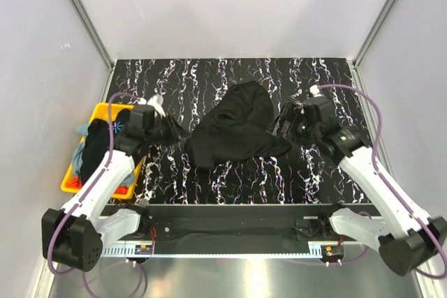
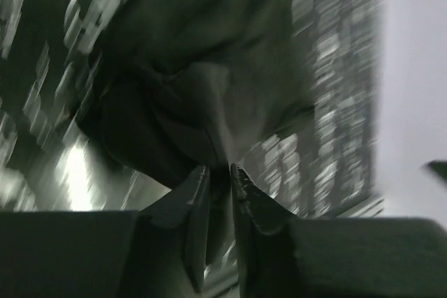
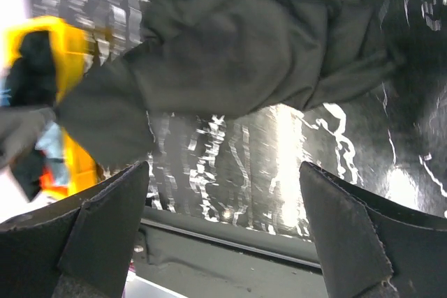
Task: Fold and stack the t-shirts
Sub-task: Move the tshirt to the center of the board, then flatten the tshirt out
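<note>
A plain black t-shirt lies crumpled on the black marbled table, stretched out to the left. My left gripper is shut on the shirt's left end; in the left wrist view cloth is pinched between the closed fingers. My right gripper is open and empty just right of the shirt; in the right wrist view its gripper frames bare table below the black shirt. More shirts, black and grey-blue, are piled in the yellow bin.
The yellow plastic bin stands at the table's left edge, also seen in the right wrist view. Grey walls enclose the table. A black rail runs along the near edge between the arm bases.
</note>
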